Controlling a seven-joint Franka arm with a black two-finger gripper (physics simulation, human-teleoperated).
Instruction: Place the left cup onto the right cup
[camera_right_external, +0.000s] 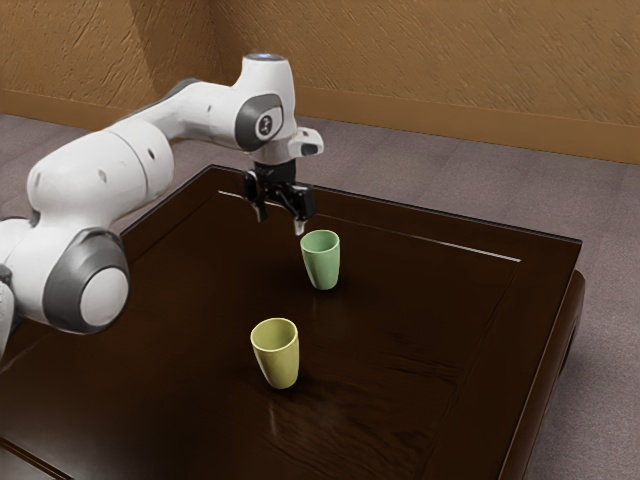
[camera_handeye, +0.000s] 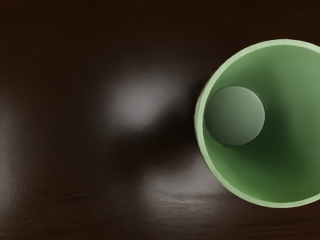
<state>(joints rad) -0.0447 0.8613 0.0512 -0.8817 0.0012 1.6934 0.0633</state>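
Note:
A green cup (camera_right_external: 321, 259) stands upright near the middle of the dark wooden table (camera_right_external: 450, 330). A yellow-green cup (camera_right_external: 275, 352) stands upright closer to the front, apart from it. My gripper (camera_right_external: 280, 217) hangs open just above and to the exterior view's left of the green cup, with nothing between its fingers. The wrist view looks straight down into the green cup (camera_handeye: 260, 125), whose inside is empty, with bare table beside it.
The table has a raised rim (camera_right_external: 540, 240) along its back and right sides. Beyond it lie a grey floor and tan walls. Open tabletop stretches to the exterior view's right of both cups.

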